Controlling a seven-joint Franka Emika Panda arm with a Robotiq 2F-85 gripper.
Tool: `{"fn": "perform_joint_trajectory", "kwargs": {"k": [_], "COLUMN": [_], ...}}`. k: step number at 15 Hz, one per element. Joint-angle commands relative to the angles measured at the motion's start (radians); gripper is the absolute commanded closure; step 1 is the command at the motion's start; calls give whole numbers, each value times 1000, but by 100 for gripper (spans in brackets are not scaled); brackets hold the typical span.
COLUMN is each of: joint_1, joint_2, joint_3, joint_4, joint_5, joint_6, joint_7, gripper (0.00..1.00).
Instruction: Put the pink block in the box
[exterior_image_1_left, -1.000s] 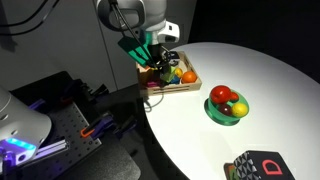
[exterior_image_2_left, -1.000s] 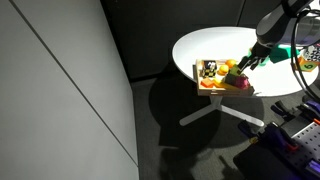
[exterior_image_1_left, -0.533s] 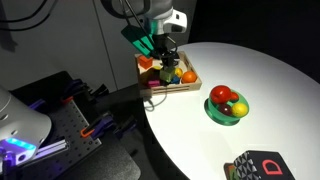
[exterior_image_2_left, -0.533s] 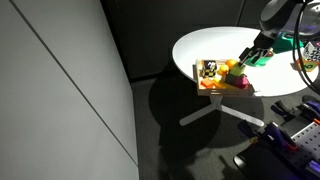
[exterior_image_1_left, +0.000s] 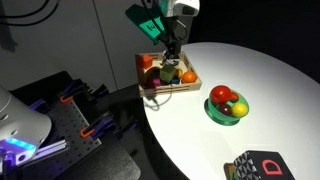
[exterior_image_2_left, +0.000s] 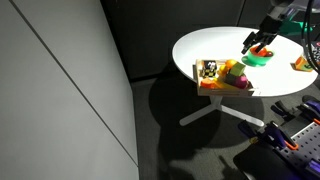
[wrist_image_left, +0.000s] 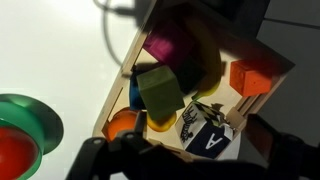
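Jaws apart, empty, hanging above box (exterior_image_1_left: 171, 89) on table (exterior_image_1_left: 260, 80). Pink block (wrist_image_left: 165, 45) lies inside box, in corner, just beside green block (wrist_image_left: 160, 92); apparently released there, so task looks done. Versus half second ago: jaws higher, clear of box contents, likely retreating.

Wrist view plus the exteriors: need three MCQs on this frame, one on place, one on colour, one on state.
1. The pink block lies: A) on the floor B) in the box C) on a chair
2. The bowl is: A) green B) blue C) white
3. The gripper is: A) resting on the floor B) clamped on the bowl C) above the box

Key: B, the wrist view shows it inside the box walls; A, its rim is green; C, an exterior view shows it hanging over the box.
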Motion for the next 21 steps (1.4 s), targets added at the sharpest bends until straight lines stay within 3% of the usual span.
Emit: {"fn": "perform_joint_trajectory", "kwargs": {"k": [1, 6, 10, 15, 21], "joint_1": [39, 67, 76, 74, 66], "joint_2": [-67, -141, -195, -240, -276], "joint_3": [-71, -141, -181, -202, -209], "joint_4": [22, 49, 61, 81, 101], "joint_5": [-17, -36, -115, -273, -412], "joint_6": [-132, -323, -422, -469, -446], "joint_7": [-16, -48, -46, -3, 93], "gripper": [0, 0, 0, 0, 0]}}
